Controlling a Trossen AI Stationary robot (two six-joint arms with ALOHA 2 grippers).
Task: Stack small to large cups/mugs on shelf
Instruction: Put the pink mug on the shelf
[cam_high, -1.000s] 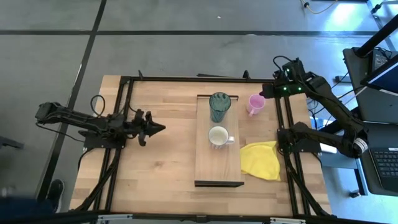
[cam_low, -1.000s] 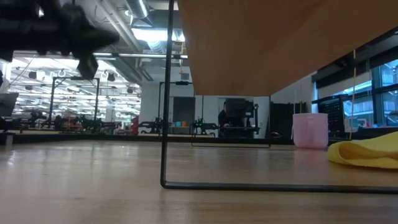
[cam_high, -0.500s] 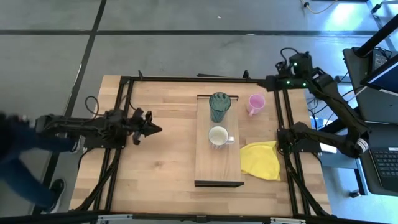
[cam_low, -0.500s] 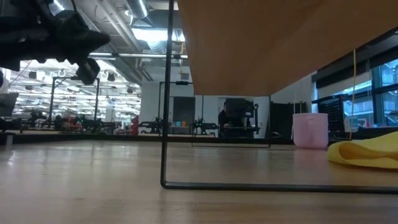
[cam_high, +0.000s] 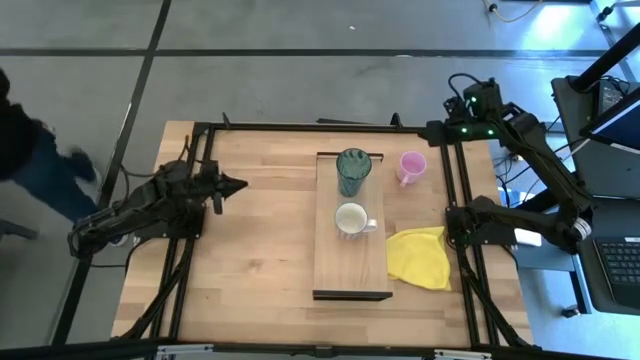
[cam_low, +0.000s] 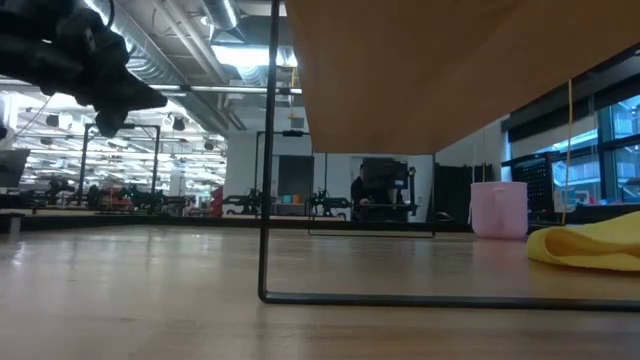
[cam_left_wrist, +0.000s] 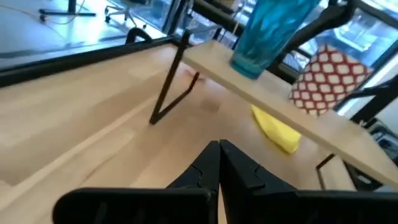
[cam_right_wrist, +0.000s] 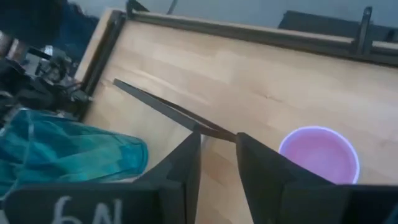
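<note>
The teal tumbler (cam_high: 353, 170) and the white mug (cam_high: 351, 219) stand on the raised light-wood shelf (cam_high: 350, 270). In the left wrist view the tumbler (cam_left_wrist: 270, 31) and the mug (cam_left_wrist: 326, 81), red-patterned on its side, also stand on the shelf (cam_left_wrist: 249, 84). The pink mug (cam_high: 411, 166) stands on the tabletop right of the shelf, seen also in the low view (cam_low: 498, 210). My left gripper (cam_high: 235, 185) is shut and empty, above the table left of the shelf. My right gripper (cam_right_wrist: 217, 140) is open and empty, raised near the far right corner (cam_high: 436, 128), beyond the pink mug (cam_right_wrist: 318, 155).
A yellow cloth (cam_high: 418, 256) lies on the table right of the shelf's near half. The shelf stands on thin dark wire legs (cam_low: 270, 150). A black frame (cam_high: 200, 200) borders the tabletop. A person (cam_high: 30, 150) walks on the floor beyond the table's left edge.
My left gripper has drawn back from the shelf toward the table's left and far edges, staying shut. My right gripper has moved a little toward the far edge, away from the pink mug. A person has walked along the table's left side.
</note>
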